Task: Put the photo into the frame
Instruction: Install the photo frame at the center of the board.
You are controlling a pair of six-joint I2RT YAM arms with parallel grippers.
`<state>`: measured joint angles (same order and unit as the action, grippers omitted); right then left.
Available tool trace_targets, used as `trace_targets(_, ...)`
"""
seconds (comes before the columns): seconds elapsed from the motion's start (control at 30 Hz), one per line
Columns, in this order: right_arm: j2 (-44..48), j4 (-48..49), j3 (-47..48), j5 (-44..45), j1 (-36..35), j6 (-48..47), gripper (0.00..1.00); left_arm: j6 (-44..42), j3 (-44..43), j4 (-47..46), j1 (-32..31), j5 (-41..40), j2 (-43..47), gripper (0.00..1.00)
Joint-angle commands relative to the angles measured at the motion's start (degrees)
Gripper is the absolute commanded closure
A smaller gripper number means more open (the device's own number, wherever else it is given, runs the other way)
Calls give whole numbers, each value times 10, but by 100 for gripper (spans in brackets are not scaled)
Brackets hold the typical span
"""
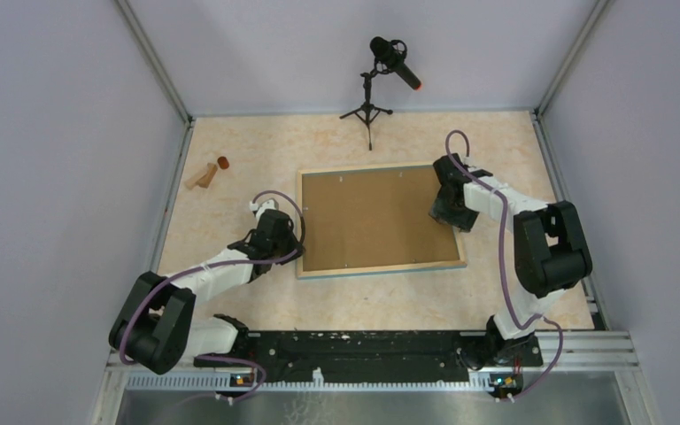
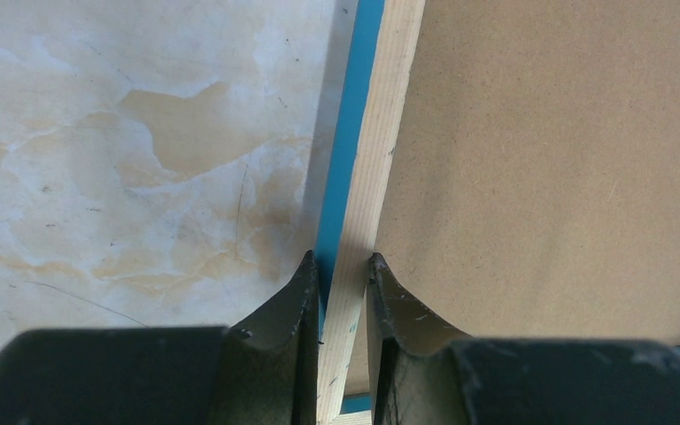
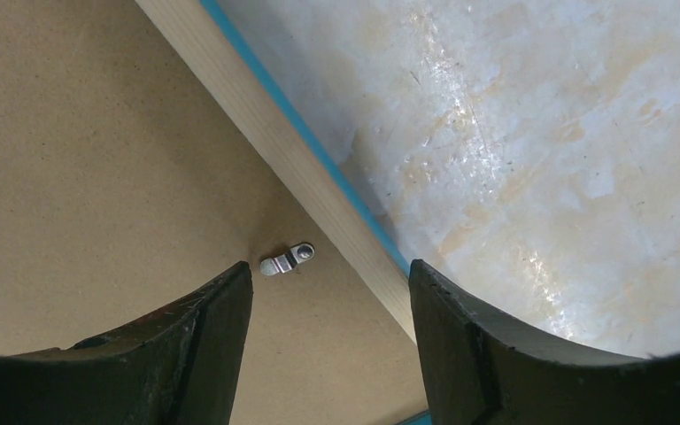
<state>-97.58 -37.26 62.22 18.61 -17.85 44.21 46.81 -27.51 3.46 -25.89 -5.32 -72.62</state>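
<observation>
The frame (image 1: 381,268) lies face down on the table, its light wood rail and blue edge around a brown backing board (image 1: 372,217). The photo is hidden. My left gripper (image 1: 294,232) is at the frame's left side. In the left wrist view it (image 2: 343,261) is shut on the wood rail (image 2: 376,159), one finger outside against the blue edge and one inside on the board (image 2: 549,159). My right gripper (image 1: 447,208) is at the frame's right side. In the right wrist view it (image 3: 329,270) is open, straddling the rail (image 3: 266,124) beside a metal tab (image 3: 287,258).
A microphone on a tripod (image 1: 381,75) stands at the back centre. Small wooden pieces (image 1: 202,175) and a red-brown cap (image 1: 223,162) lie at the back left. A black rail (image 1: 363,345) runs along the near edge, and walls close in the sides.
</observation>
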Motion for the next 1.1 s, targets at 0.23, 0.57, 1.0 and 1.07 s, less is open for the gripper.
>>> trace_targets(0.23,3,0,-8,-37,3,63,35,16,24,-1,3,14,-17,95)
trace_targets(0.57,-24,8,-23,-45,2,60,42,17,25,-3,4,15,-17,95)
trace_targets(1.0,-51,5,-3,-50,2,46,36,15,27,-5,6,18,-17,95)
trace_targets(1.07,-57,1,-1,-52,2,42,36,15,27,-5,7,19,-16,95)
